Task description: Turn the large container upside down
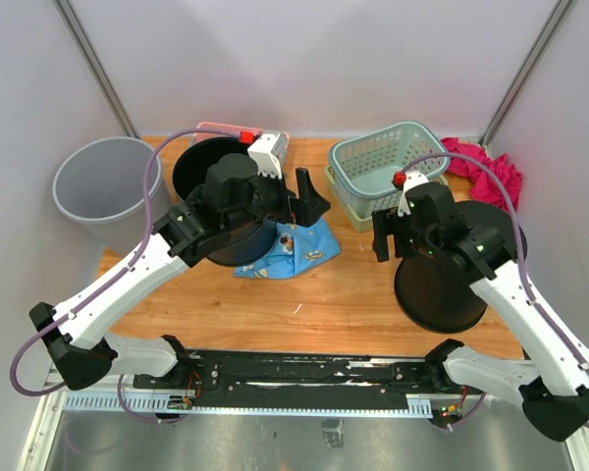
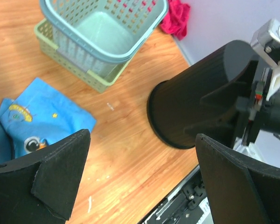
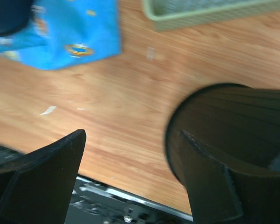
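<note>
A large black ribbed container [image 1: 442,285] stands mouth down on the wooden table at the right; it also shows in the left wrist view [image 2: 196,107] and the right wrist view [image 3: 233,126]. A second black bucket [image 1: 211,167] stands upright at the back left, under my left arm. My left gripper [image 1: 309,206] is open and empty above a blue cloth [image 1: 299,250], its jaws wide apart in the wrist view [image 2: 142,140]. My right gripper [image 1: 393,240] is open and empty just left of the overturned container, one finger [image 3: 210,177] in front of its wall.
A teal basket [image 1: 378,167] nested in a green one sits at the back centre-right, with a pink cloth [image 1: 486,167] behind the right arm. A grey bin [image 1: 103,182] stands on the table's left side. The black rail [image 1: 304,373] runs along the near edge.
</note>
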Robot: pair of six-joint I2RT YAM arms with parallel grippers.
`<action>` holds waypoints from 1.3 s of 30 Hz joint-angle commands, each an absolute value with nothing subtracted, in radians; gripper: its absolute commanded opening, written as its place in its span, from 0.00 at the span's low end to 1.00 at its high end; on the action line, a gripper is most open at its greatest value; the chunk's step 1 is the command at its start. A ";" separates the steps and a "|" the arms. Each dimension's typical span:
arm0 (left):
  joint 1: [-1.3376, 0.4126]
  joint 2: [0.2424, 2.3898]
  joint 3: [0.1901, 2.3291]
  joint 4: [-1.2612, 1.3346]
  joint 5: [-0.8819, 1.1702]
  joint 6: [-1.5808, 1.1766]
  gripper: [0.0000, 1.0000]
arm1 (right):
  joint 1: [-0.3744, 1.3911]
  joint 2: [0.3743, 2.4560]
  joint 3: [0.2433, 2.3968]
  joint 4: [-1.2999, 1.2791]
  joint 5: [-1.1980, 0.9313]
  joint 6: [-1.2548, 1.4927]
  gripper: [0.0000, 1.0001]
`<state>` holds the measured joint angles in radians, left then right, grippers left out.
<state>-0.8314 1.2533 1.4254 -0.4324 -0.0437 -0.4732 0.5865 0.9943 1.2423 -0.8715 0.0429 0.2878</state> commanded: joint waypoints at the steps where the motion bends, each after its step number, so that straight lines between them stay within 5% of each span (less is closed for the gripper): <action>1: -0.825 1.233 1.393 -0.445 -0.098 -0.465 0.99 | 0.572 1.014 1.226 -0.976 0.489 0.282 0.84; 6: -0.825 1.202 1.354 -0.417 -0.078 -0.454 0.99 | 0.428 1.010 1.223 -1.028 0.574 0.300 0.86; 19: -0.825 1.160 1.330 -0.416 -0.055 -0.432 0.99 | 0.552 1.195 1.319 -0.631 0.182 0.125 0.84; 32: -0.831 1.054 1.217 -0.366 0.045 -0.464 0.99 | 0.474 1.762 1.755 -0.660 0.039 -0.079 0.88; 36: -0.831 1.025 1.205 -0.380 0.025 -0.471 0.99 | 0.451 1.910 1.879 -0.715 0.013 -0.090 0.80; 39: -0.831 1.010 1.196 -0.383 0.016 -0.477 0.99 | 0.438 1.966 1.934 -0.733 -0.020 -0.085 0.58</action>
